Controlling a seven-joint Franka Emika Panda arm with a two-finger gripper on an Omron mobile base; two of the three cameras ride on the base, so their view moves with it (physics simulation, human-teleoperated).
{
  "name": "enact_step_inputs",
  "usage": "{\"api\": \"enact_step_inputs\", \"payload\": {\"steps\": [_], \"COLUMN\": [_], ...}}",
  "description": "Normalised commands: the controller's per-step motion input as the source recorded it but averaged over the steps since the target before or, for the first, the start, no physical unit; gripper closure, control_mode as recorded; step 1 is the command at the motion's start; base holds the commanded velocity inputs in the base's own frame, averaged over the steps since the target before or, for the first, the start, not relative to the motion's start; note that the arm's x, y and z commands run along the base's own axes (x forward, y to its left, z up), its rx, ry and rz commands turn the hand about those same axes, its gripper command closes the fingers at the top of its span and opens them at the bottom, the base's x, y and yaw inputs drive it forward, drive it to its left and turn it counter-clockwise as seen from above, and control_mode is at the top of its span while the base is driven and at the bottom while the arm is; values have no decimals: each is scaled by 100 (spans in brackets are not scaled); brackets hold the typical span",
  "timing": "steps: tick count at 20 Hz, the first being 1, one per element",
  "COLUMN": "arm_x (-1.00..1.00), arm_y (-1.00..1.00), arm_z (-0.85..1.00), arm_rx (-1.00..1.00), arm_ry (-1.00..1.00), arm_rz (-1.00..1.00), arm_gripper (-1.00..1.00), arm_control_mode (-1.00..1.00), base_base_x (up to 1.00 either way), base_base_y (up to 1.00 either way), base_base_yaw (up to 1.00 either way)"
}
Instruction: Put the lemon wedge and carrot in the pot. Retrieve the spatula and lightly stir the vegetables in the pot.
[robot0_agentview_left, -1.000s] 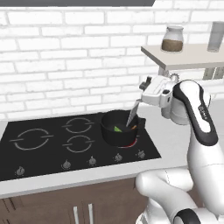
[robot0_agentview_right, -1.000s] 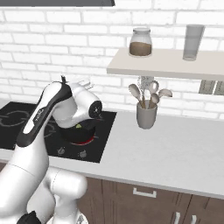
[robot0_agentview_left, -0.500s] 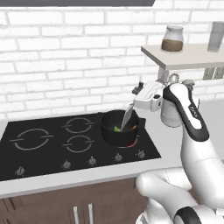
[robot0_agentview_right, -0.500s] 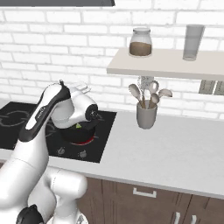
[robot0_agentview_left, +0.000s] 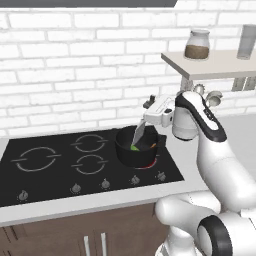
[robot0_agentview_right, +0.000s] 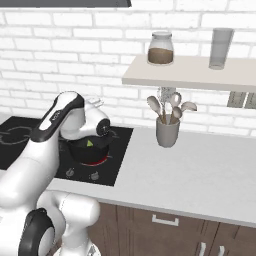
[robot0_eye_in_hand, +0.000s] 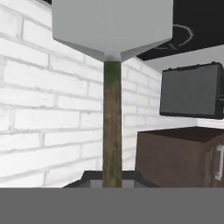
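Two vegetable pieces lie inside the pot (robot0_agentview_left: 135, 147) in the left base view: the lemon wedge (robot0_agentview_left: 134, 147), yellow-green, toward the near left of the bowl, and the carrot (robot0_agentview_left: 154, 145), a small orange sliver against the right wall. The pot sits on the front right ring of the black hob (robot0_agentview_left: 55, 165), which glows red at its base. The gripper (robot0_agentview_left: 148, 118) hangs just above the pot's rim with its fingers clamped on the spatula (robot0_agentview_left: 138, 134), whose grey blade slants down and to the left into the pot, its tip near the wedge. In the right base view the arm's white bulk covers only the back rim of the pot (robot0_agentview_right: 90, 150); the lemon wedge (robot0_agentview_right: 90, 143) shows as a green speck inside it, and the red ring shows below. A grey utensil cup (robot0_agentview_right: 167, 132) with spoons stands on the counter (robot0_agentview_right: 200, 170) well to the right, under a shelf (robot0_agentview_right: 190, 75) bearing a jar (robot0_agentview_right: 161, 48) and a glass (robot0_agentview_right: 221, 48). In the hand view the spatula (robot0_eye_in_hand: 112, 96) runs straight up from between the closed fingers, its slim handle widening to a broad grey blade, with white brick wall (robot0_eye_in_hand: 43, 109) behind.
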Motion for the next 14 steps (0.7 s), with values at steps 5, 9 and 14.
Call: {"api": "enact_step_inputs", "payload": {"steps": [5,9,14], "arm_x": [0,18,20], "arm_y": [-5,0,0], "arm_z": [-32,-33,5], "arm_rx": [0,-4,-2], "arm_ry": [0,0,1], "arm_rz": [-2,-3,-7], "arm_gripper": [100,100,100], "arm_control_mode": [-100,-100,-100], "base_base_x": [0,0,0], "base_base_y": [0,0,0], "base_base_yaw": [0,0,0]}}
